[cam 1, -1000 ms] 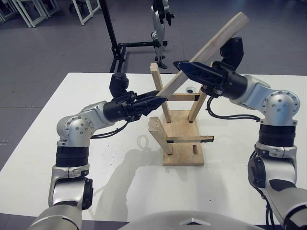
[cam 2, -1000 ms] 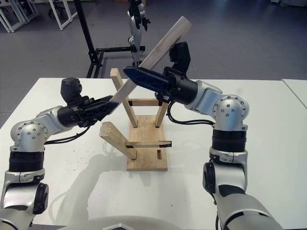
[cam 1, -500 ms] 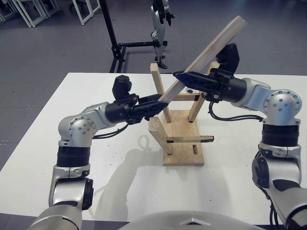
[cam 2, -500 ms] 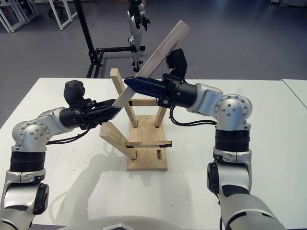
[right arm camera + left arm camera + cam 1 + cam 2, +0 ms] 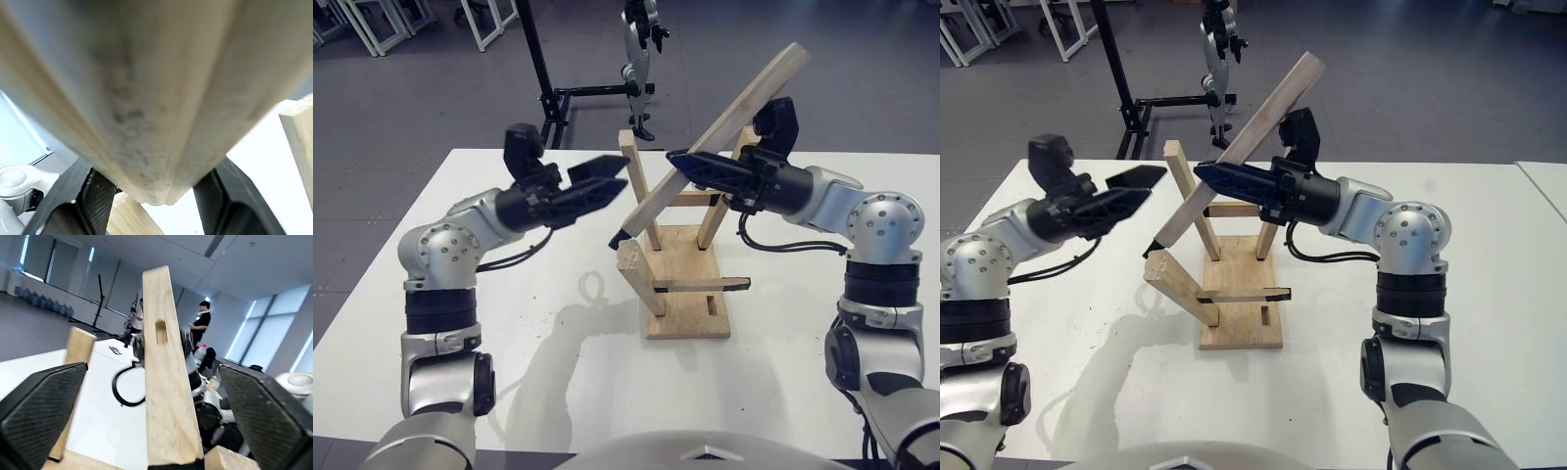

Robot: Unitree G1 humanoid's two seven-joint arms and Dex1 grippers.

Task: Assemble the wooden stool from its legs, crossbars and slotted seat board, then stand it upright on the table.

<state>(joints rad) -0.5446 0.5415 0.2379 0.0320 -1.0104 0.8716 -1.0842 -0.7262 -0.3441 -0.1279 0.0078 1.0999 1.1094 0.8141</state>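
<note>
- Your left gripper (image 5: 599, 183) hangs above the tabletop (image 5: 509, 323), just left of the stool. Its jaws are spread wide and hold nothing. From there it looks ready to steady a part while the other arm does the fitting.
- At centre, the slotted seat board (image 5: 690, 311) lies flat on the tabletop so the legs can be set down into it. Two rear legs (image 5: 638, 186) stand in it, joined by a crossbar (image 5: 690, 199). A front leg (image 5: 636, 274) leans outward, apparently not yet seated square. A second crossbar (image 5: 705, 285) runs from it with its far end free.
- The fourth leg (image 5: 744, 98) slants over the assembly, its lower end just above the leaning leg's top and its upper end high to the right. That angle suggests it is bound for the open corner.
- Your right gripper (image 5: 683, 166) has its jaws clamped around that leg below its middle, which keeps the lower end under control.
</note>
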